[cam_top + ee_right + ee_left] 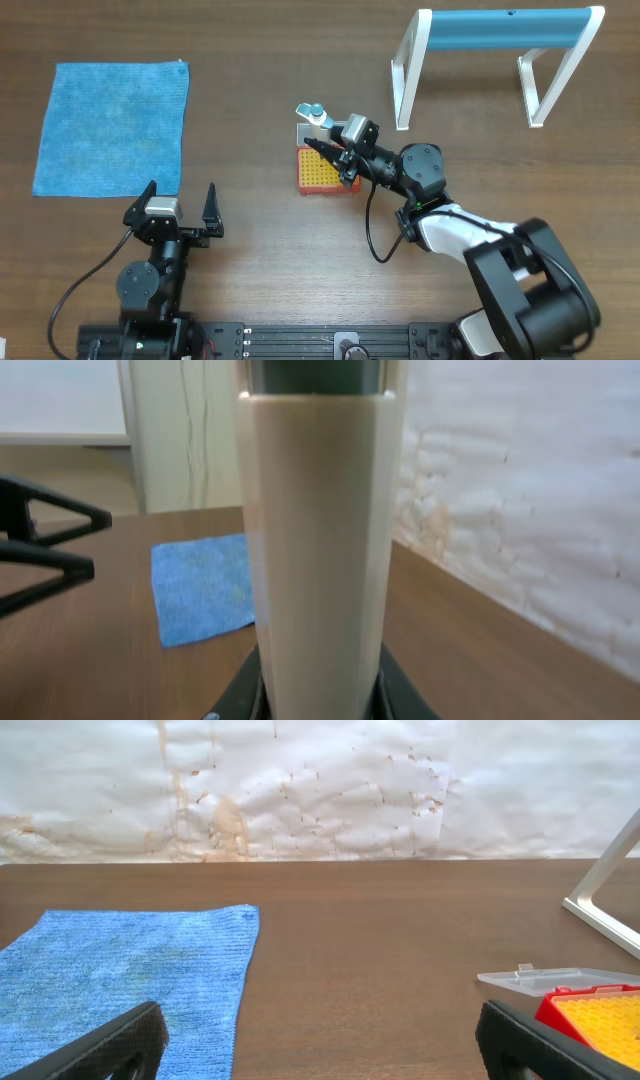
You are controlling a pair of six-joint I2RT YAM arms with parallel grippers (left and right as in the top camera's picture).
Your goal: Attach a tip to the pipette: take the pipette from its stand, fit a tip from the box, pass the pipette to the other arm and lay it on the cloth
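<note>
White pipette (315,560) is clamped in the right gripper (335,158), fingers closed on its body, over the orange tip box (318,175) near the middle of the table (280,260). Left gripper (181,192) sits by the near edge, fingers spread wide and holding nothing, just off the blue cloth's (110,130) near right corner.
</note>
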